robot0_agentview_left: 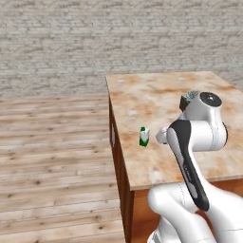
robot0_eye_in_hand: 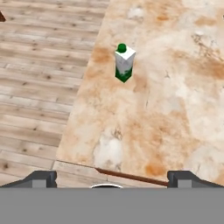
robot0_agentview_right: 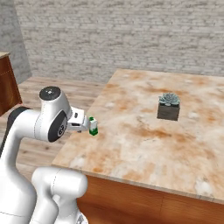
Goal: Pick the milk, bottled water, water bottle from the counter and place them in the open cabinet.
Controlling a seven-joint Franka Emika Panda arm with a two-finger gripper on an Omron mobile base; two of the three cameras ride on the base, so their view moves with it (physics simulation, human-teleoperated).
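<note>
arm folded tight over the base: upper link leaning up and forward, elbow joint capped by a dark disc at the top, forearm doubling back down toward the near edge of the counter (robot0_agentview_left: 156,95). wrist and hand mostly hidden behind the white elbow housing in the left base view; in the right base view a short white hand section reaching out sideways from the elbow toward the milk (robot0_agentview_right: 92,126), ending just beside it. gripper (robot0_eye_in_hand: 111,180) aimed along the marble from above the near edge, dark fingertips (robot0_eye_in_hand: 40,178) far apart at either side of the hand view, jaws wide, nothing between them.

milk standing upright on the beige, rust-veined counter, close to its left edge and near the front corner, green cap on top, green band around the lower half. in the hand view, ahead of the gripper and well apart from the fingertips, slightly right of centre.

further back on the counter, toward the right, a small potted succulent (robot0_agentview_right: 168,106) in a dark square pot, well apart from the milk. wooden plank floor (robot0_agentview_left: 52,156) left of the island, grey brick wall (robot0_agentview_left: 118,33) behind.
</note>
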